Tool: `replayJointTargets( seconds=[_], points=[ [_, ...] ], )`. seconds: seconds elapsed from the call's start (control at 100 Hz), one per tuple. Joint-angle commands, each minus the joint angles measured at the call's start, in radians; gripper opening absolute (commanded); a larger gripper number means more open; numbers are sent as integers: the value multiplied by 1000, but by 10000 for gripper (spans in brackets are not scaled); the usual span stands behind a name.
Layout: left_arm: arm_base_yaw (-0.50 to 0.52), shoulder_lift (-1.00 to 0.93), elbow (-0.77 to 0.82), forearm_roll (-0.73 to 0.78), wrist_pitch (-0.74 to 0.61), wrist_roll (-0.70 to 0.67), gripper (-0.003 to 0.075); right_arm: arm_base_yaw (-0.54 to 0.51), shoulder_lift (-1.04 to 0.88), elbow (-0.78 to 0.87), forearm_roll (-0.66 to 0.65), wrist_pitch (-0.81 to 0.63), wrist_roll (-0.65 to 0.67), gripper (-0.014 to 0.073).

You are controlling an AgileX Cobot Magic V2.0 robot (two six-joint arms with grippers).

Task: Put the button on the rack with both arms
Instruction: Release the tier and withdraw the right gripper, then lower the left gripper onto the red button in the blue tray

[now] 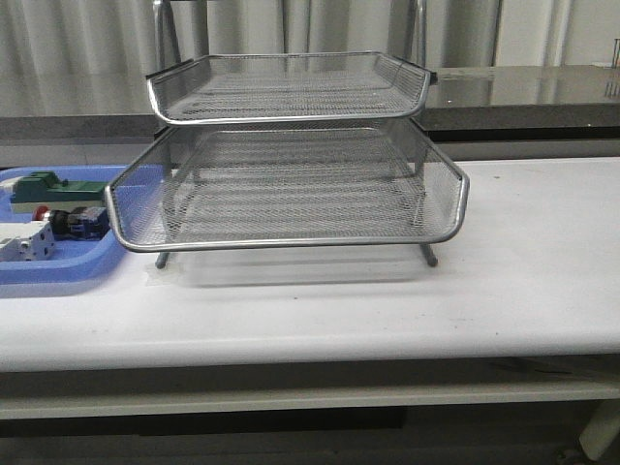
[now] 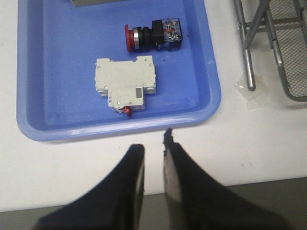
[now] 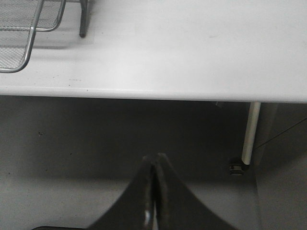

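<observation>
Black fingers of the left gripper (image 2: 153,165) sit a little apart with nothing between them, and they hang over the bare white table (image 2: 249,148) just outside the near edge of the blue plastic tray (image 2: 48,62). Inside that tray, closest to the gripper, lies a white block (image 2: 125,84) that looks like a switch box. Past it lies the button (image 2: 152,34), on its side, with its red head, silver ring, black body and blue back part. It touches nothing else. A green block (image 1: 44,182) sits in the same tray too, as the front view shows. The right gripper (image 3: 153,191) has its fingers pressed together and holds nothing. It hangs high, off the front edge of the table, with the floor under it and a table leg (image 3: 248,132) nearby. The rack (image 1: 291,184), made of silver wire mesh, stands in the middle of the table, just beside the blue tray. The two shelves seen from the front have nothing in them. So the job looks like it has hardly started. The button is not picked up yet. What is left is to grab it, lift it out of the tray, pass it along with both arms, and set it on the rack.
</observation>
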Motion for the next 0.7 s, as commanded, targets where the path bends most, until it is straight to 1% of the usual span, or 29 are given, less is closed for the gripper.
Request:
replayJointTargets(
  seconds=[0.0, 0.03, 0.05, 0.09, 0.13, 0.17, 0.21, 0.35, 0.57, 0.62, 0.69],
  points=[
    [3, -29, -35, -5, -26, 19, 360, -2, 6, -32, -16, -53, 0, -68],
    [3, -29, -35, -5, -25, 19, 449, -2, 6, -32, -16, -53, 0, -68],
    [3, -29, -35, -5, -24, 19, 484, -2, 6, -32, -16, -53, 0, -68],
    [3, -29, -35, -3, -24, 19, 591, -2, 6, -32, -16, -53, 0, -68],
    [3, -29, -35, -3, -24, 19, 643, -2, 6, -32, -16, -53, 0, -68],
    [3, -29, -35, -3, -24, 19, 675, -2, 6, -32, -16, -53, 0, -68],
    [3, -29, -35, -3, -24, 19, 680, -2, 6, -32, -16, -53, 0, -68],
    [3, -27, -35, -12, -26, 19, 658, -2, 6, -32, -16, -53, 0, -68],
    [3, -21, -35, -32, -91, 19, 594, -2, 6, -32, -16, -53, 0, -68],
    [3, -12, -43, -32, -106, 49, 589, -2, 6, -32, -16, -53, 0, -68],
    [3, 16, -70, -32, -108, 125, 589, -2, 6, -32, -16, -53, 0, -68]
  ],
)
